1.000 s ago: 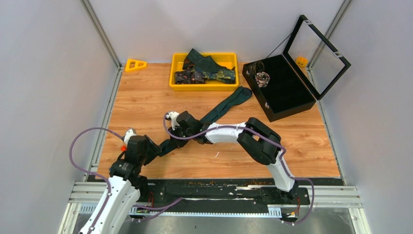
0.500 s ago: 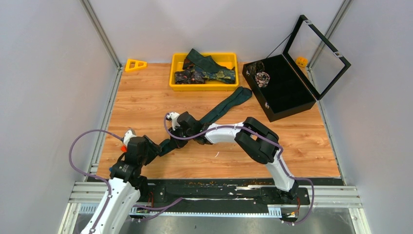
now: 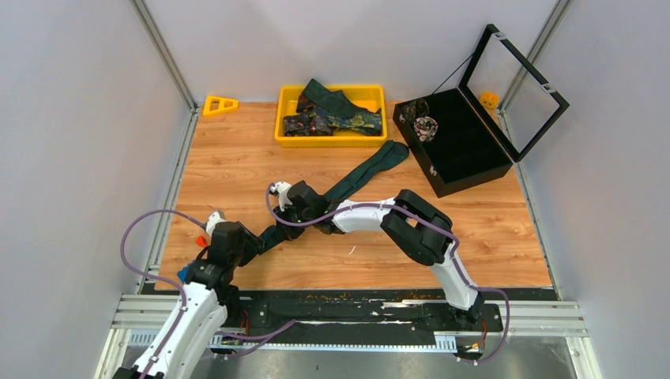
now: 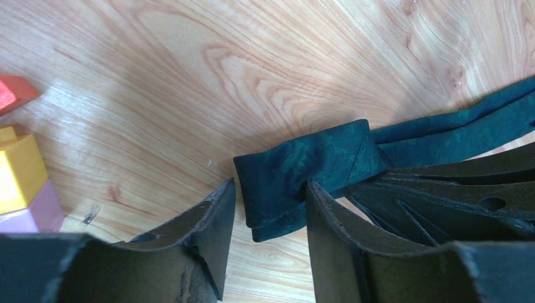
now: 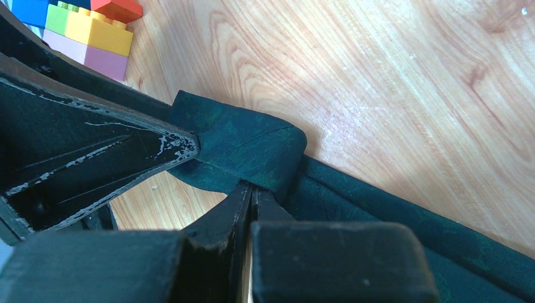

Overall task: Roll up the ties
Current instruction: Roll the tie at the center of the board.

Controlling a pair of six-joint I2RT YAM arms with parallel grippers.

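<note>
A dark teal tie [image 3: 365, 168] lies slantwise on the wooden table, wide end near the yellow tray. Its narrow end is folded over into a short flat roll [image 4: 309, 161], also seen in the right wrist view as the fold [image 5: 243, 145]. My left gripper [image 4: 270, 186] [image 3: 257, 239] stands open around that fold: the right finger [image 4: 328, 221] touches the cloth, and the left finger [image 4: 211, 218] is a little apart from it. My right gripper [image 5: 252, 188] [image 3: 283, 223] is shut, its tips pressed against the edge of the fold.
At the back, a yellow tray [image 3: 329, 140] holds more ties [image 3: 332, 114]. To its right an open black case [image 3: 466, 154] with a raised clear lid [image 3: 513, 83] holds a rolled tie [image 3: 425, 125]. Coloured blocks [image 4: 22, 173] lie near the left gripper, and a yellow triangle [image 3: 220, 104] lies at the back left.
The left arm has shifted slightly to the right, its cable loop moving with it. The right arm and the tie have stayed put.
</note>
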